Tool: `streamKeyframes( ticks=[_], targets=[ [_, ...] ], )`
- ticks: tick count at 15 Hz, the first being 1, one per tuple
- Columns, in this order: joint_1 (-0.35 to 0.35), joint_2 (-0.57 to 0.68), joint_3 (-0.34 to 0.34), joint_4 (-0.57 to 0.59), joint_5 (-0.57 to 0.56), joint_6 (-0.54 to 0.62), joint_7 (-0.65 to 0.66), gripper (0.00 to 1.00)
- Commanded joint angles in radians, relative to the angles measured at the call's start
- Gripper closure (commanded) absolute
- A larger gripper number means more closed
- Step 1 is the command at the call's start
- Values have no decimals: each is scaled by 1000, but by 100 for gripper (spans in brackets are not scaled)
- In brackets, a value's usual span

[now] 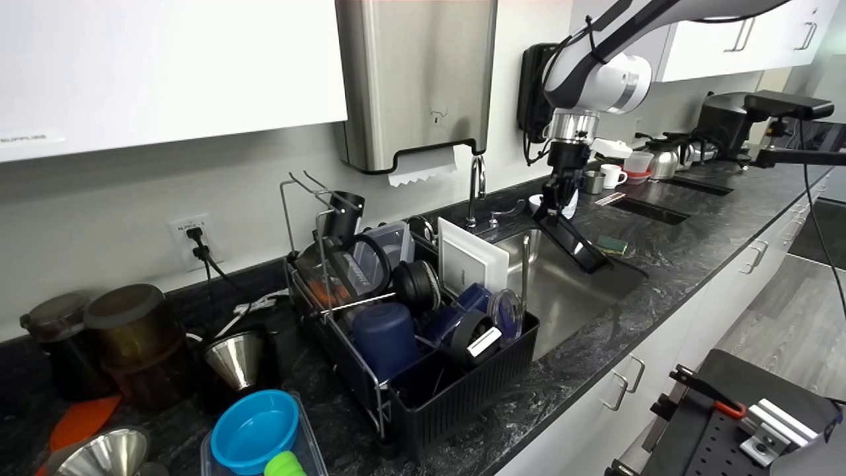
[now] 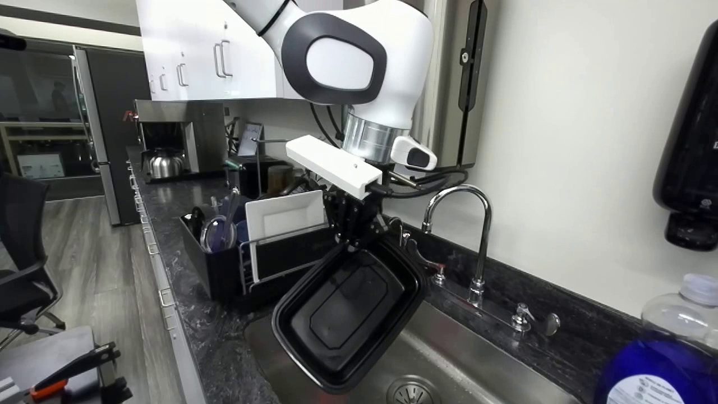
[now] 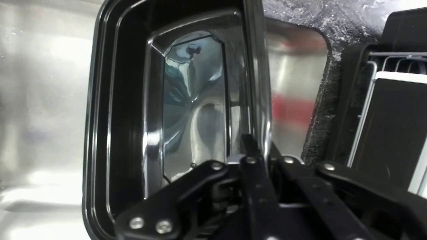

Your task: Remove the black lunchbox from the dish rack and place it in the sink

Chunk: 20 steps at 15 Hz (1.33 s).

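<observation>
1. the black lunchbox (image 2: 350, 314) hangs tilted over the sink (image 1: 562, 311), out of the dish rack (image 1: 462, 396) and near it.
2. the gripper (image 3: 263, 146) has its 2 fingers clamped on the lunchbox's rim; the wrist view shows 1 finger on each side of it.
3. the wrist view also shows bright reflections in the lunchbox's base, and part of the rack beside the sink. in an exterior view the lunchbox (image 1: 572, 241) is seen nearly edge-on.
4. the drain (image 2: 414, 391), a blue soap bottle (image 2: 673, 359), a coffee machine (image 2: 207, 134) and a fridge (image 2: 126, 151) are seen only in an exterior view.
5. a green sponge (image 1: 611, 244), a white mug (image 1: 611, 176) and a blue bowl (image 1: 254, 430), all over the counter (image 1: 727, 218), likewise show only in an exterior view.
6. the faucet (image 2: 477, 287) and a white dish (image 2: 291, 210) standing in the rack show in both exterior views.
7. a label (image 1: 30, 139) on the wall cabinet (image 1: 172, 66) reads "supplies".
8. a white tag (image 1: 484, 342) on a black piece in the rack is too small to read; the soap bottle's label is too blurred.
</observation>
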State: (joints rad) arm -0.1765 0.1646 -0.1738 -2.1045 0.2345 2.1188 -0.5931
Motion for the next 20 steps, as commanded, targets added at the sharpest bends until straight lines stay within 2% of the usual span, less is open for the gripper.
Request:
streamKeyframes(
  ticks=[1,20],
  targets=[
    [-28,32,12,15,-17,43,1,98],
    [-184,198,10,79,-10,213,-82,98]
  ],
)
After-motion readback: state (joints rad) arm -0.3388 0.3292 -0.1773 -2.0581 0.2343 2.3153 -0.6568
